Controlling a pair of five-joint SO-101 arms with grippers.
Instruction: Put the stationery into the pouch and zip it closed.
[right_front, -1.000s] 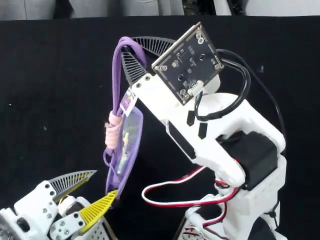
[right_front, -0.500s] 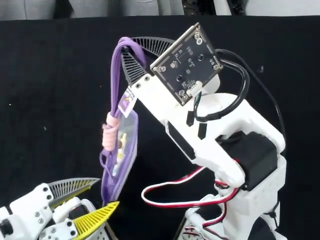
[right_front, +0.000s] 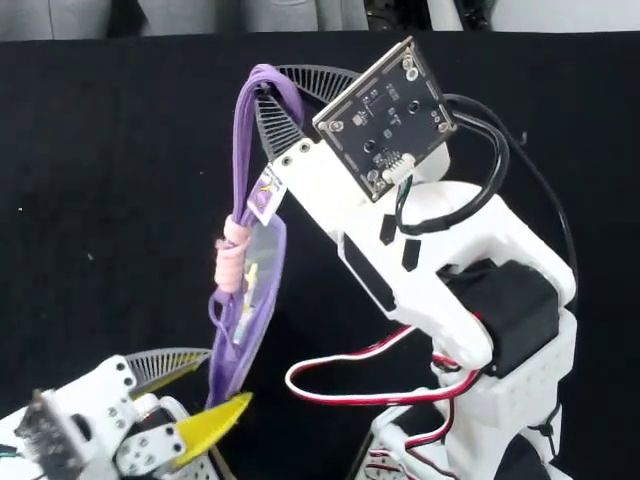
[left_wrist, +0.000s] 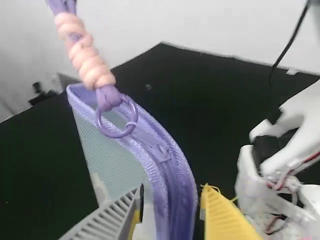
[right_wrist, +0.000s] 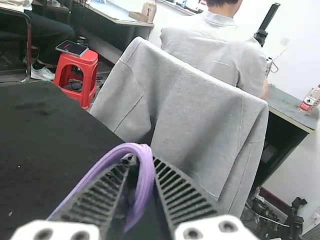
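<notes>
One pouch (right_front: 248, 300): purple with a clear panel, hanging above the black table (right_front: 100, 150) just left of centre in the high view, its long axis running from 12 to 6 o'clock.
Stationery (right_front: 248, 280): pale and yellow items show through the panel; their kind cannot be told.
Zip slider (left_wrist: 161, 152): partway along the zip edge; how much is shut cannot be told.
Strap (right_front: 250, 140): rises from a ring (left_wrist: 116, 117) and a pink coil (right_front: 232, 258) toward 12 o'clock.
Right gripper (right_front: 272, 95): at 12 o'clock, jaws clamped on the strap and carrying the pouch.
Left gripper (right_front: 228, 378): at 7 o'clock, grey and yellow jaws apart, astride the pouch's lower end.
Step in hand: apparently the zipping stage, with filling seemingly done.
Next move: probably a left-jaw pinch on the lower end or the slider. A free-hanging pouch can swing, so the pinch should be firm and centred.
</notes>
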